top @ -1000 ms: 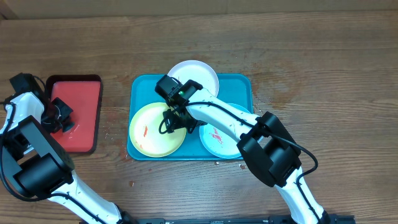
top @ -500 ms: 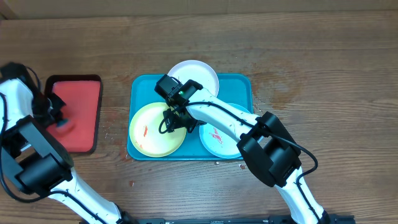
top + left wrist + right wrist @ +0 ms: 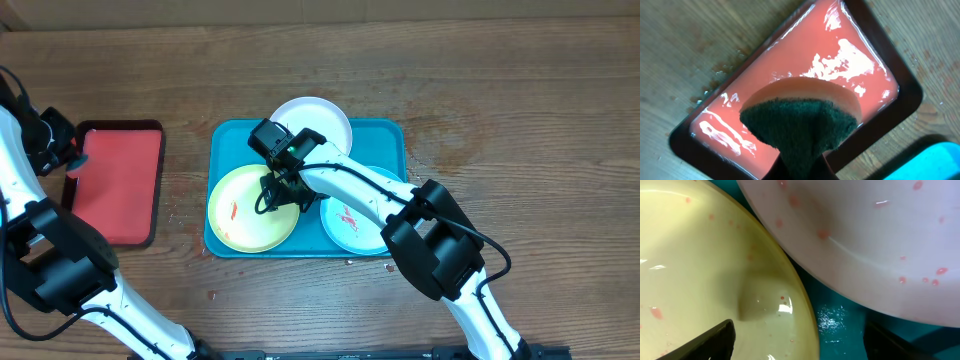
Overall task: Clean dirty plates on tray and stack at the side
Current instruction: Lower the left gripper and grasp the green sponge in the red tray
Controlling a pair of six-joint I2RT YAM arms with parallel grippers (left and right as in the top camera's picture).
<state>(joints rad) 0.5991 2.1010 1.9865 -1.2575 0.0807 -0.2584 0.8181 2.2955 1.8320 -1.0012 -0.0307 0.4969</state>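
Change since earlier frames: left gripper [image 3: 58, 152] has left its spot over the red tray [image 3: 120, 190] and now sits at that tray's far-left edge; right arm unchanged.
Left gripper: closed on a sponge [image 3: 800, 120], dark green scouring face toward the wrist camera, orange-pink body behind it. The fingers themselves are mostly hidden by the sponge.
Red tray: wet and glossy in the left wrist view, droplets on the table [image 3: 500, 80] just beside its rim.
Right gripper [image 3: 282, 192]: low over the teal tray [image 3: 222, 140], jaws parted and gripping nothing, one finger over the yellow-green plate [image 3: 238, 210], the other beyond its rim.
Yellow-green plate: near-left part of the teal tray, red smear and specks showing.
White plate [image 3: 318, 118]: at the teal tray's far edge, overhanging the rim onto the table.
Mint plate [image 3: 340, 232]: near-right part of the tray, red smear on it, partly covered by the right arm.
Right wrist view: a pale, red-specked plate lies next to the yellow-green one; which plate cannot be told.
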